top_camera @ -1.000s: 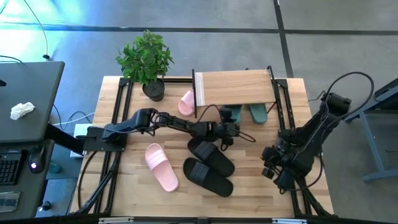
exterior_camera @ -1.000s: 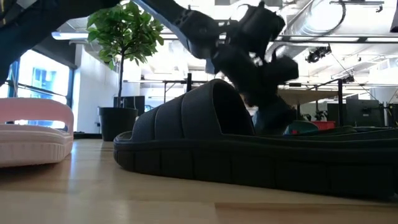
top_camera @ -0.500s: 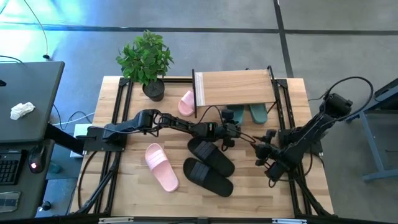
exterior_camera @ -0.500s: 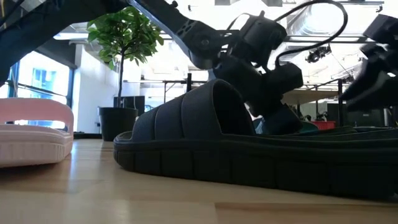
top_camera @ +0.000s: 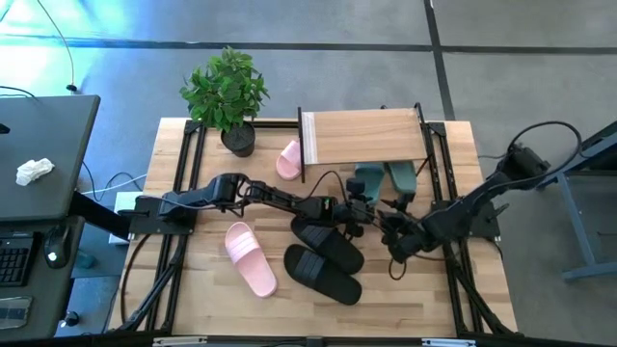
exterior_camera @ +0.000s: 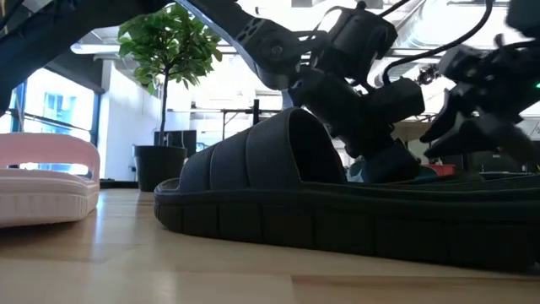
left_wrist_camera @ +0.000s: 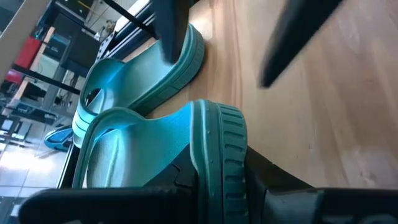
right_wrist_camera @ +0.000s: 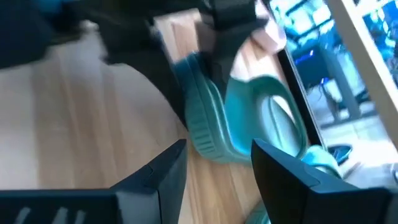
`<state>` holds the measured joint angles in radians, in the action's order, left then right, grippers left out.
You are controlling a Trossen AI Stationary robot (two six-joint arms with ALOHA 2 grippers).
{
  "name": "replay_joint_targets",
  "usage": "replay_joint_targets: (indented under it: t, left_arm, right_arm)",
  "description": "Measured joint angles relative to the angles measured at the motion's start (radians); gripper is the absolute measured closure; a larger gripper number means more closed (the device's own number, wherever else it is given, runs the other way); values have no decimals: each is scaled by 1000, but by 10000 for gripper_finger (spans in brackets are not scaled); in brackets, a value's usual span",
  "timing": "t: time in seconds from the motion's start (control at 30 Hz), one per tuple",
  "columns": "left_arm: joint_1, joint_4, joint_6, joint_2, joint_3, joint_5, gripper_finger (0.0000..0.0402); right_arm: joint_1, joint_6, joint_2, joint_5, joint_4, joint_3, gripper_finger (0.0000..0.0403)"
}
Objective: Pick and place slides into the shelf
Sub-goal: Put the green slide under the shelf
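My left gripper (top_camera: 355, 200) is shut on a teal slide (top_camera: 367, 182) just in front of the shelf (top_camera: 364, 137), a light board on thin black legs. The second teal slide (top_camera: 400, 174) lies partly under the board. One pink slide (top_camera: 288, 160) rests against the shelf's left end, and the other (top_camera: 251, 257) lies flat near the left. Two black slides (top_camera: 326, 256) lie side by side mid-table. My right gripper (right_wrist_camera: 217, 180) is open and points at the held teal slide (right_wrist_camera: 249, 118) from the right without touching it. My left gripper holds the teal slide by the ribbed rim of its sole (left_wrist_camera: 214, 162), pinched between the two fingers. The fingers slant down from the table's left side. The slide is held roughly flat, sole down, strap side turned toward the shelf; whether it touches the table does not show.
A potted plant (top_camera: 228, 92) stands at the far left corner. The black slides (exterior_camera: 337, 203) lie right under the left arm. Black frame rails (top_camera: 183, 183) run along the table's left and right sides. Bare wood (top_camera: 405, 289) lies at the near right.
My right arm has swung from the table's right edge toward the middle, bringing its gripper beside the teal slide held by my left gripper. The left gripper has kept its hold and stayed about where it was.
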<state>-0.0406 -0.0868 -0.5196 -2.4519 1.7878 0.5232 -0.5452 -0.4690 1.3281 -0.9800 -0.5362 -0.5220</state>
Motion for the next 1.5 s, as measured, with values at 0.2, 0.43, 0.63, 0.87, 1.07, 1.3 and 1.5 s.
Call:
replay_joint_targets:
  t: [0.2, 0.43, 0.63, 0.87, 1.07, 1.3, 1.5]
  left_arm:
    - [1, 0, 1, 0, 0, -4, 353]
    - [2, -2, 1, 0, 0, -15, 353]
    - [3, -1, 3, 0, -1, -36, 353]
    - [3, 5, 0, 0, -2, -38, 353]
    - [3, 10, 0, 0, -2, -40, 353]
    - [3, 6, 1, 0, -1, -41, 353]
    - [3, 12, 1, 0, -2, -60, 353]
  right_arm:
    - [68, 41, 0, 78, 32, 0, 233]
    - [81, 260, 0, 84, 193, 0, 233]
    - [125, 355, 0, 138, 247, 0, 233]
    - [166, 378, 0, 203, 233, -1, 233]
    - [149, 351, -1, 206, 157, -5, 233]
    - [157, 259, 2, 210, 41, 0, 233]
    - [163, 294, 1, 187, 89, 1, 233]
